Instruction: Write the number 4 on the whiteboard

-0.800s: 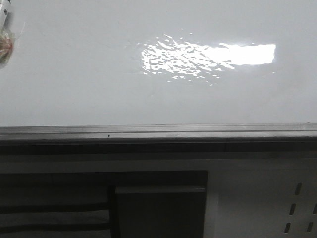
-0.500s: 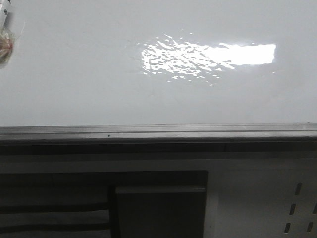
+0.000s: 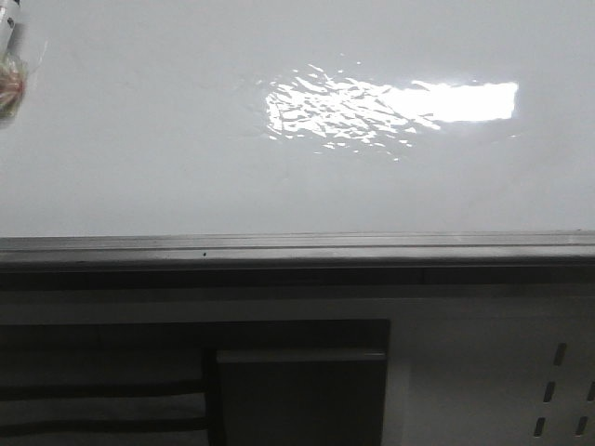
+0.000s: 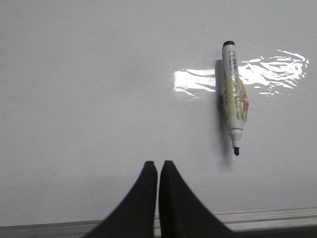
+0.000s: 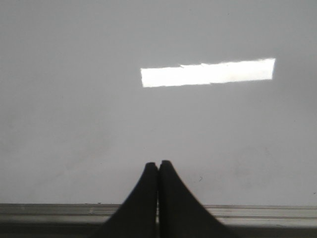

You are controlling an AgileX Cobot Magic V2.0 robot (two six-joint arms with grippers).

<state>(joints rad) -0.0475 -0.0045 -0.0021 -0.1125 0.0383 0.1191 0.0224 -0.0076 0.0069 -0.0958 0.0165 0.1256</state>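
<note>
Whiteboard [image 3: 186,139] lies flat and blank ahead, no number 4 on it yet, glare patch [image 3: 390,102] shining mid-board. Left gripper [image 4: 158,166] hovers empty, fingers pressed together; right gripper [image 5: 158,166] the same, near the grey frame edge [image 5: 247,212]. An uncapped marker [image 4: 233,96] lies on the board just beyond the left gripper, off to one side, apart from it. My call: spread those fingers, centre on the barrel, avoid the inky tip. Nothing blocks the approach.

Marker [image 4: 233,95]: lay flat, uncapped, black tip exposed, yellow label on white barrel.
Cabinet panel [image 3: 493,372]: grey, slotted, stood below the frame.
Dark recess [image 3: 186,372]: beside the panel.
</note>
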